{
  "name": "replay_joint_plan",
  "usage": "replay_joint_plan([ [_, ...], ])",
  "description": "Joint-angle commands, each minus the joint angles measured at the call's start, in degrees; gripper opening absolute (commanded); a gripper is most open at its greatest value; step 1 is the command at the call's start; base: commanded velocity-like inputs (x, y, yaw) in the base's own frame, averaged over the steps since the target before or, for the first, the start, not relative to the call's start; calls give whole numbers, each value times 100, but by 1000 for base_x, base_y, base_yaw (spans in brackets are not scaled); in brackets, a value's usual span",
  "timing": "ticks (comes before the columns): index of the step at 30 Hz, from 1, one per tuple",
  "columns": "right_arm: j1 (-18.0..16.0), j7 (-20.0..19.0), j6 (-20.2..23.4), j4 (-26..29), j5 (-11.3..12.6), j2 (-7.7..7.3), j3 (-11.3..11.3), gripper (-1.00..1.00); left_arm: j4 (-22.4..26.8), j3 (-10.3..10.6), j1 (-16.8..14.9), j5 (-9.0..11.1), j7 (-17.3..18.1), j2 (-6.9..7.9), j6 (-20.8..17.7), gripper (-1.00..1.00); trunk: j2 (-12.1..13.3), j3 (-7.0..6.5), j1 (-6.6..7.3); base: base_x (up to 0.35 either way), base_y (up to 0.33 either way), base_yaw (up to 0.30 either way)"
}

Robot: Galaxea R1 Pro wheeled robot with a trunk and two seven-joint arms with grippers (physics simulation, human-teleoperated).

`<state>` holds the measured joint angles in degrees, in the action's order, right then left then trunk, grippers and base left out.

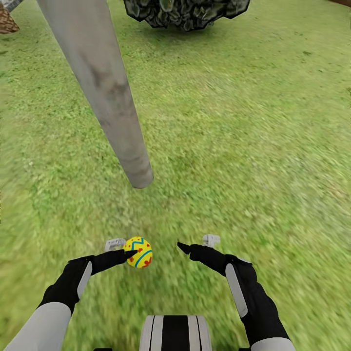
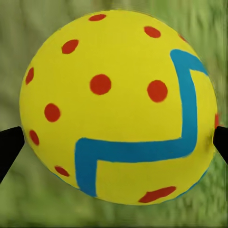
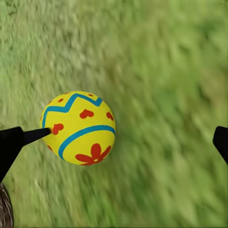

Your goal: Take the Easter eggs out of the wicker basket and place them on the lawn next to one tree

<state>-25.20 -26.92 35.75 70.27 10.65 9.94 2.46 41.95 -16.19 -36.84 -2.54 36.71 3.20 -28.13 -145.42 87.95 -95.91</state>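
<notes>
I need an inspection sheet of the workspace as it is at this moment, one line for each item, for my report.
Surface: mottled green grass lawn, flat.
Job's things: one yellow Easter egg with red marks and blue-green bands in front of the foot of the smooth pale grey tree trunk; whether it touches the grass cannot be told.
Clutter: brown rough object at the far left corner, identity unclear.
Grippers: left gripper open around the egg, a finger on each side; right gripper open, holding nothing, beside the egg.
Cables: nothing seen.
Surroundings: dark speckled foliage beyond the trunk.
</notes>
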Motion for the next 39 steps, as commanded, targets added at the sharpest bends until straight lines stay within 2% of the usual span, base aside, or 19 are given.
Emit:
replay_joint_plan([
  [1, -2, -15, 46, 4, 25, 6, 18, 100, 6, -24, -5, -28, 38, -4, -84, 100, 0, -19, 3, 0, 0, 0],
  [5, -2, -15, 46, 4, 25, 6, 18, 100, 54, -24, -15, -28, 20, -4, -480, 100, 1, -41, 6, 0, 0, 0],
  [9, -2, -15, 46, 4, 25, 6, 18, 100, 83, -24, -16, -28, 47, 14, -591, 100, 1, -41, 6, 0, 0, 0],
  [16, -2, -16, 46, 4, 20, 6, 22, 100, 85, -24, -24, -19, 67, 52, -854, 100, 11, -197, 24, -77, 0, 0],
  [22, -2, -15, 53, 4, 20, 6, 38, 100, 88, -24, -51, -11, 86, 86, -1556, 100, 19, -329, 39, -49, 0, 0],
  [25, -2, -15, 57, 4, 24, 6, 43, 100, 101, -24, -59, 3, 107, 239, -1887, 100, 23, -396, 47, -18, 0, 0],
  [26, -2, -16, 56, 4, 29, 6, 46, 100, 101, -24, -60, 5, 177, 277, -1980, 100, 24, -418, 50, -186, 0, 0],
  [28, -2, -16, 55, 4, 43, 6, 55, 100, 102, -24, -67, -1, 733, 389, -2306, 100, 27, -462, 55, -267, 0, 0],
  [30, -2, -15, 54, 4, 49, 6, 60, 100, 102, -18, -69, -14, 1282, 526, -2478, 100, 29, -507, 60, -141, 0, 0],
  [31, -2, -15, 54, 4, 50, 6, 61, 100, 102, -15, -69, -14, 1500, 631, -2607, 100, 31, -529, 62, -39, 0, 0],
  [35, -2, -15, 54, -4, 51, 6, 65, 100, 102, 6, -62, -47, 2050, 884, -2863, 100, 36, -617, 73, -10, 0, 0],
  [36, -2, -9, 54, -10, 44, 6, 57, 100, 96, 18, -36, -80, 2292, 1052, -2874, 100, 38, -640, 75, -242, 0, 0],
  [39, -2, -6, 41, -16, 50, 6, 60, 100, 79, -1, -20, -64, 2341, 1159, -2846, 100, 42, -706, 83, -216, 0, 0],
])
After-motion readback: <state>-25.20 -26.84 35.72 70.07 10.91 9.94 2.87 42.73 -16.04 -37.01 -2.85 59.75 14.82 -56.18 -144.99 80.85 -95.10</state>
